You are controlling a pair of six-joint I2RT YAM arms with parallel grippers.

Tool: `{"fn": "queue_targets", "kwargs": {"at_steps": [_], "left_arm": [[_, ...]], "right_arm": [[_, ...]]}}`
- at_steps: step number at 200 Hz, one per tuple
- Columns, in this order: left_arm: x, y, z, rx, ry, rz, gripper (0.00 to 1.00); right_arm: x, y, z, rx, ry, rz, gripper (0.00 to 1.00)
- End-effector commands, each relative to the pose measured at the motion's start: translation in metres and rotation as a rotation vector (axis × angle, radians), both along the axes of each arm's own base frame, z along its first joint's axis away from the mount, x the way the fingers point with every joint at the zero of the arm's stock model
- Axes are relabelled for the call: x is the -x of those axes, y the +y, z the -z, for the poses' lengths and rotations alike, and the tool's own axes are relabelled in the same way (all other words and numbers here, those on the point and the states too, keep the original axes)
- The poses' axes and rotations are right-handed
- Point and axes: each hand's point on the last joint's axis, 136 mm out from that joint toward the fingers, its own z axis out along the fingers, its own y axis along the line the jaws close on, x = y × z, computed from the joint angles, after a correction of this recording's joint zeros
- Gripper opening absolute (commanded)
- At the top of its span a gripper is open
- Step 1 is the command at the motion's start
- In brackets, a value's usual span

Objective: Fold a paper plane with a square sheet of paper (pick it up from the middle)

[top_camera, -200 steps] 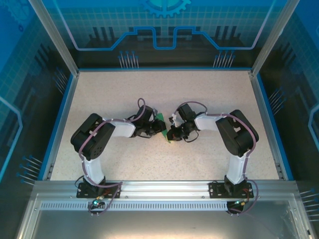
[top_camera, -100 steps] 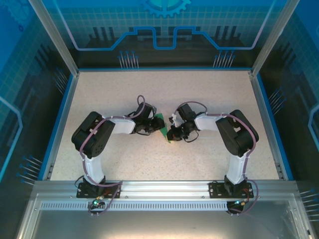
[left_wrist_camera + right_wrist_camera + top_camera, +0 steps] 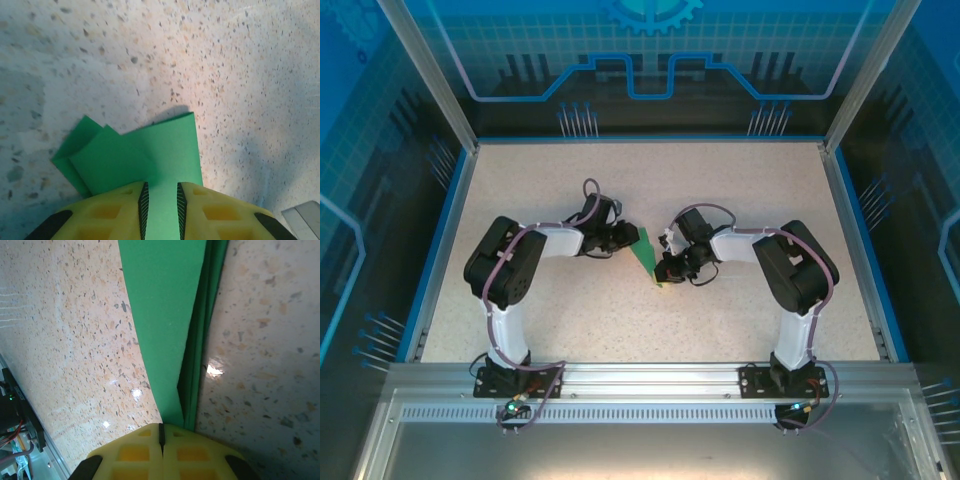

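Part-folded paper plane [image 3: 645, 255] at mid-table [image 3: 720, 190], between the two arms; whether lifted or resting, cannot tell. Left tool [image 3: 160, 205]: jaws narrowly apart, moving over the wide layered end; right tool [image 3: 161, 432]: pinched fully shut on the narrow end. Judgement: the right tool's hold keeps the paper in place while the left moves.

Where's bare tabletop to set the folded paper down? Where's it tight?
Free: the wide far strip of table between the back wall and both arms; also the near patch between the two arm bases, ahead of the rail. Crowded: centre, where the left gripper and right gripper meet on the green paper.
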Motion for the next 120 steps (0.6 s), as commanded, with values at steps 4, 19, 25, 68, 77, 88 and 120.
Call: {"fn": "queue_targets", "kwargs": {"at_steps": [4,19,25,68,77,88,120], "left_arm": [[-0.014,0.018,0.012,-0.075,-0.017,-0.026,0.27],[-0.016,0.020,0.014,-0.085,-0.014,-0.028,0.27],[-0.017,0.021,0.015,-0.091,-0.014,-0.028,0.27],[-0.026,0.037,0.018,-0.128,-0.020,-0.051,0.27],[-0.029,0.041,0.018,-0.137,-0.021,-0.058,0.27],[-0.033,0.045,0.017,-0.148,-0.024,-0.067,0.27],[-0.046,0.056,0.004,-0.147,-0.047,-0.097,0.27]], "right_arm": [[0.039,-0.040,0.042,0.197,0.156,0.016,0.05],[0.039,-0.040,0.042,0.198,0.156,0.014,0.05],[0.039,-0.040,0.042,0.199,0.157,0.015,0.05],[0.040,-0.041,0.042,0.200,0.156,0.015,0.05],[0.040,-0.041,0.042,0.199,0.156,0.015,0.05],[0.039,-0.040,0.041,0.198,0.155,0.016,0.05],[0.038,-0.039,0.040,0.192,0.149,0.015,0.05]]}}
